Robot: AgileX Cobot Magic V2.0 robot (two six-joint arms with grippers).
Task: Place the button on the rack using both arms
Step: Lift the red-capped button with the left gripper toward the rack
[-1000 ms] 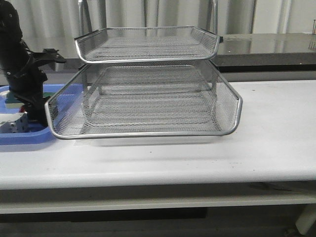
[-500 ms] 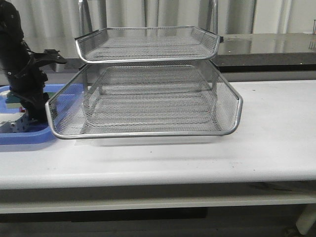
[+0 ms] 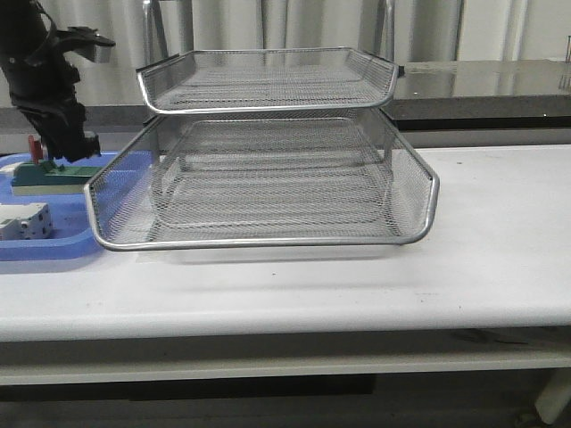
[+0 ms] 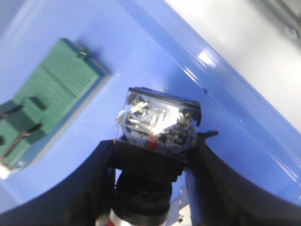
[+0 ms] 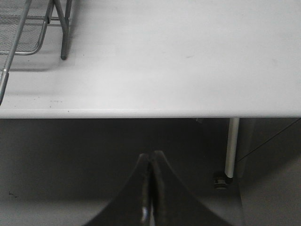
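Note:
My left gripper (image 3: 70, 145) hangs above the blue tray at the far left, lifted off its floor. In the left wrist view the left gripper (image 4: 156, 149) is shut on the button (image 4: 157, 123): its black body sits between the fingers and its clear rear block with silver terminals is in view. The button's red cap (image 3: 34, 147) shows beside the gripper in the front view. The silver wire-mesh rack (image 3: 268, 178) stands mid-table, and its trays hold nothing. My right gripper (image 5: 151, 188) is shut and empty, above the table's front edge, with a corner of the rack (image 5: 19, 28) in view.
The blue tray (image 3: 53, 245) holds a green block (image 3: 53, 176) and a white breaker (image 3: 25, 220). The green block (image 4: 51, 89) lies on the blue tray floor (image 4: 155, 52) under my left gripper. A table leg (image 5: 230, 146) shows in the right wrist view.
My left arm has risen out of the blue tray with the button in its grip, uncovering the green block and the white breaker. The rack has not moved.

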